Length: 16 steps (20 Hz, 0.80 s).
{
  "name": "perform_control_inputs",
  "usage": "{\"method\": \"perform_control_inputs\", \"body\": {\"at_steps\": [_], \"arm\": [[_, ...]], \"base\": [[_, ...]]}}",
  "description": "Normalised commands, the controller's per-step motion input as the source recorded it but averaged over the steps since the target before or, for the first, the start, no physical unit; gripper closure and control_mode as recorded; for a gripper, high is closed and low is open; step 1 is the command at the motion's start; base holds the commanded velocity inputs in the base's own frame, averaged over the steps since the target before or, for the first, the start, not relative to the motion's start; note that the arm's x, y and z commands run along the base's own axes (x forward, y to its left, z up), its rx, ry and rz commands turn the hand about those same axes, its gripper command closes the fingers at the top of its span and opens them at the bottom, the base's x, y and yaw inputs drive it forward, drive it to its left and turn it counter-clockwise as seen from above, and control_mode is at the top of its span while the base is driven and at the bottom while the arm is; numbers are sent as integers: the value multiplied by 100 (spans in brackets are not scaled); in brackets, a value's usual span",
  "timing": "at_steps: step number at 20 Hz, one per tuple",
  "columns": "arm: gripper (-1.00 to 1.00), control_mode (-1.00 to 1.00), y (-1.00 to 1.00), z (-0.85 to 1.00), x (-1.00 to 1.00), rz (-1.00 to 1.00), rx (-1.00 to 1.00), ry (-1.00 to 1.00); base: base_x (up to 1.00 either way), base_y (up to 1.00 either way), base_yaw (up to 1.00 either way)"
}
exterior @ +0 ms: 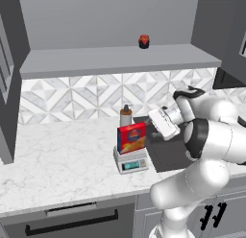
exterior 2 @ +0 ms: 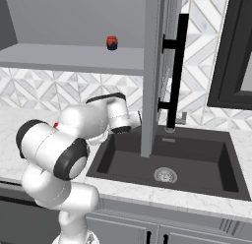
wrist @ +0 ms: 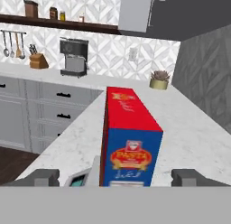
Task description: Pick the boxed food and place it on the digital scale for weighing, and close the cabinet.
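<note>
The boxed food [exterior: 131,138], a red carton with a blue oval logo, stands upright on the small digital scale [exterior: 130,162], whose teal display faces the counter's front. In the hand view the carton [wrist: 131,142] rises straight ahead, and a corner of the scale [wrist: 82,177] shows at its left. My gripper [wrist: 117,177] is open, its fingertips [wrist: 41,177] wide apart on either side of the carton and clear of it. My hand [exterior: 162,123] hovers just right of the carton. The cabinet [exterior: 120,21] is open, and its right door [exterior 2: 151,66] juts out over the sink.
A beige soap pump [exterior: 126,115] stands behind the scale. A small red jar [exterior: 143,41] sits on the cabinet shelf. The dark sink [exterior 2: 167,159] lies to my right under the open door's black handle [exterior 2: 175,66]. The left door [exterior: 7,83] also hangs open.
</note>
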Motion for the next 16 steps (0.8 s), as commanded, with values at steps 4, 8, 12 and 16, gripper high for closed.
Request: {"method": "perform_control_inputs", "body": {"at_steps": [4,8,12,16], "arm": [[-100,-100,0,0,-63,-28,0,-22],[-100,-100,49,1,-100,-31,-1,-44],[-100,-100,52,25,-99,-34,-2,-40],[-100,-100,22,49,-100,-36,0,-32]], "base": [[0,0,0],[0,0,0],[0,0,0],[0,0,0]]}}
